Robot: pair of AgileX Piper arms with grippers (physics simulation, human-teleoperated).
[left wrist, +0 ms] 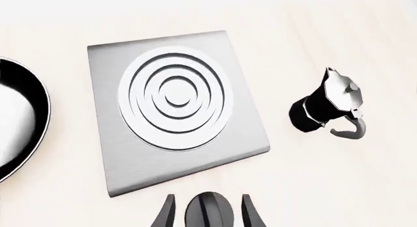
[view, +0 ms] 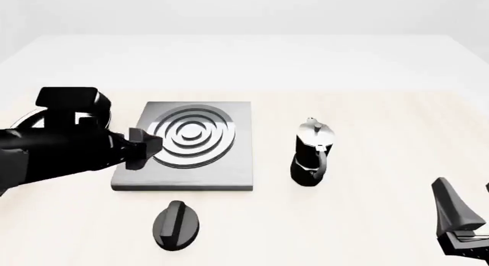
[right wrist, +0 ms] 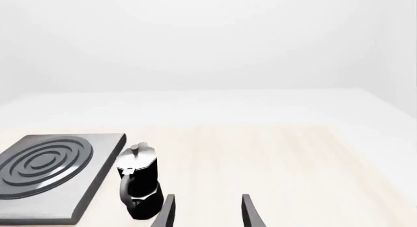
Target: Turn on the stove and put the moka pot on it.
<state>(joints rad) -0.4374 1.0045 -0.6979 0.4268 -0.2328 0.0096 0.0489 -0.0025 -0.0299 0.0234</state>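
The stove is a flat grey slab with a ringed burner, left of the table's centre. Its black oval knob lies separately on the table in front of it. The moka pot stands upright on the table right of the slab, handle toward me. My left gripper hangs open in the air above the slab's left front part. In the left wrist view the knob shows between its spread fingers, well below them. My right gripper is open and empty at the front right, short of the pot.
A black frying pan sits left of the stove, mostly hidden behind my left arm in the front view. The light wooden table stretches behind and to the right of the pot.
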